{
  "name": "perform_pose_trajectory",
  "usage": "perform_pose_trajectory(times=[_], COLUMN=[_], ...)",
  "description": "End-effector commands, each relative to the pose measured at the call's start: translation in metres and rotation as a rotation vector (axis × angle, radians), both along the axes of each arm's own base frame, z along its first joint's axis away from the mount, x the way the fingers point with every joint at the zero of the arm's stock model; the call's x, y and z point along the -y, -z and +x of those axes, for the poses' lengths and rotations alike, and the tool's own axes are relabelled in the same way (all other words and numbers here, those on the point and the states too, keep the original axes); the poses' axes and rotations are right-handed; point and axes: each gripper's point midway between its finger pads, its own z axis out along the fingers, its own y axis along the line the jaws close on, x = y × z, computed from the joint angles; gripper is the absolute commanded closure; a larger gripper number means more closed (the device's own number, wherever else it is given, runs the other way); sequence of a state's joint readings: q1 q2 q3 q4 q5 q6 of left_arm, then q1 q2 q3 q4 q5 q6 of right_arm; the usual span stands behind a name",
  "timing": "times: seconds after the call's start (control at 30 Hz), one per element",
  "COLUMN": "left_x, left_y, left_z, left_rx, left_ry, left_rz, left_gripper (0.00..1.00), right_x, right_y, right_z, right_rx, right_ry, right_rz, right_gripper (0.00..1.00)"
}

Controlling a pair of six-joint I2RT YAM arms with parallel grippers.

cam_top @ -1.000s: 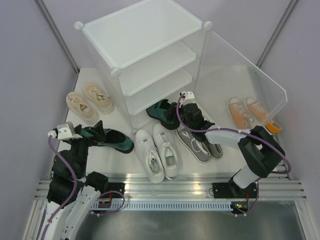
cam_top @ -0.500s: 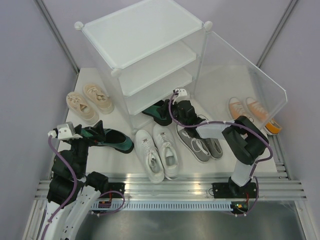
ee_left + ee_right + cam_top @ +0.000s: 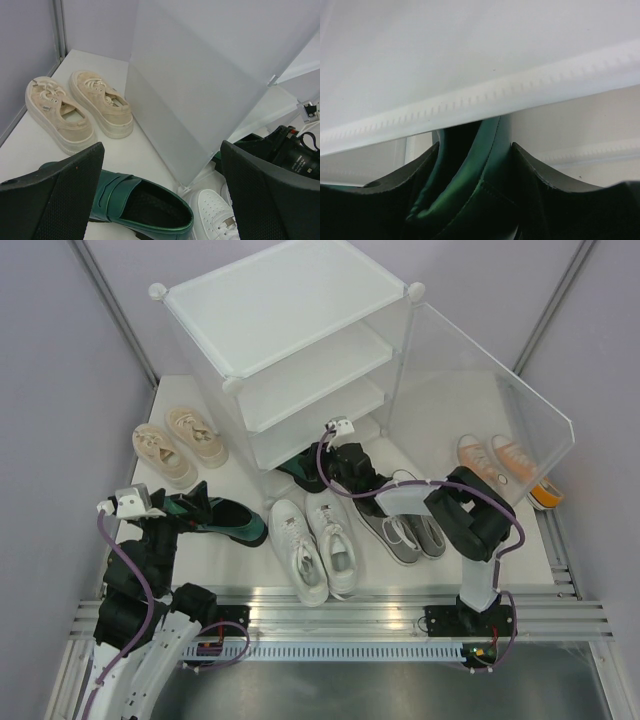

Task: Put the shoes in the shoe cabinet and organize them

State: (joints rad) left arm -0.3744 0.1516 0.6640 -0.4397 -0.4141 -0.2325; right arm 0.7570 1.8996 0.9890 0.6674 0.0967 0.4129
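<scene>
At the bottom shelf of the shoe cabinet (image 3: 290,310), right gripper (image 3: 475,167) pinching one dark green shoe (image 3: 298,468) across its width, left gripper (image 3: 162,147) spread wide over the other green shoe (image 3: 145,205) on the table (image 3: 30,145), white writing (image 3: 300,161) on the right arm too small to read

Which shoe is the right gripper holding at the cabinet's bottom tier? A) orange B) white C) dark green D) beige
C: the right wrist view shows the dark green shoe pinched across its width in the right gripper, just under a shelf edge of the shoe cabinet.
</scene>
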Motion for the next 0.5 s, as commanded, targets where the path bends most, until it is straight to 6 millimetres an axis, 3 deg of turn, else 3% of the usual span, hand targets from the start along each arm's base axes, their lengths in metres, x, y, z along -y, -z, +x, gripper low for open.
perform_pose_trajectory(times=[0.0,0.3,0.47], left_x=[0.004,0.005,0.004], left_y=[-0.003,-0.004,-0.004], left_z=[0.001,0.001,0.0], left_rx=[0.012,0.016,0.016], left_ry=[0.017,0.023,0.023], left_rz=[-0.01,-0.011,-0.011], left_gripper=[0.0,0.0,0.0], right_x=[-0.034,-0.057,-0.074], right_y=[-0.039,-0.019,-0.015], right_z=[-0.001,-0.007,-0.012], right_rx=[0.106,0.107,0.123], right_ry=[-0.08,-0.123,-0.133], right_rz=[0.088,0.069,0.067], right_gripper=[0.71,0.59,0.58])
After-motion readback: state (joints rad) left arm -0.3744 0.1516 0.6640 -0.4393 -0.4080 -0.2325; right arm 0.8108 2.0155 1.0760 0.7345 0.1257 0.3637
